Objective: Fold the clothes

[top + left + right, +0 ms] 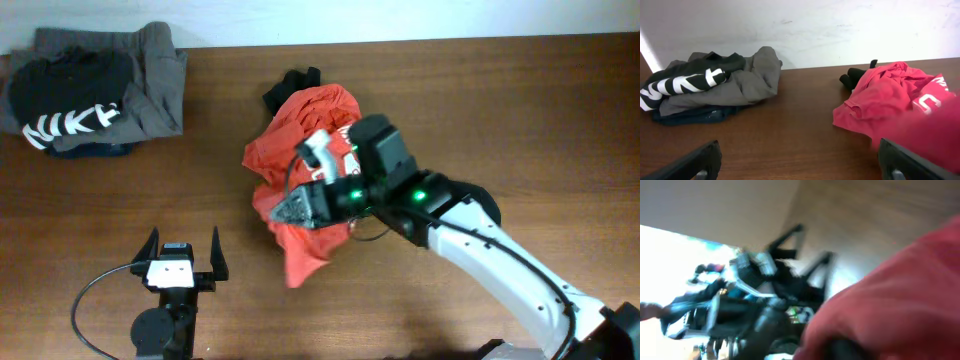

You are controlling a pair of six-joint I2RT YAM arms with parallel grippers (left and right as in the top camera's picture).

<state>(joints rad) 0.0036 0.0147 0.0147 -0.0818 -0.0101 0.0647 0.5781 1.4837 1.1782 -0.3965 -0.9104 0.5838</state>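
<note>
The clothes here are chiefly a crumpled red-orange shirt with white lettering, lying mid-table; it also fills the right of the left wrist view. My right gripper is above the shirt's front-left edge, where a flap of cloth hangs toward the table's front. In the blurred right wrist view, red fabric drapes over a dark finger, so the jaws do not show. My left gripper rests near the front edge, left of the shirt, wide open and holding nothing.
A pile of dark garments sits at the back left: a black one with white lettering and a grey one. A small black item lies against the shirt's far side. A pale wall runs behind the table.
</note>
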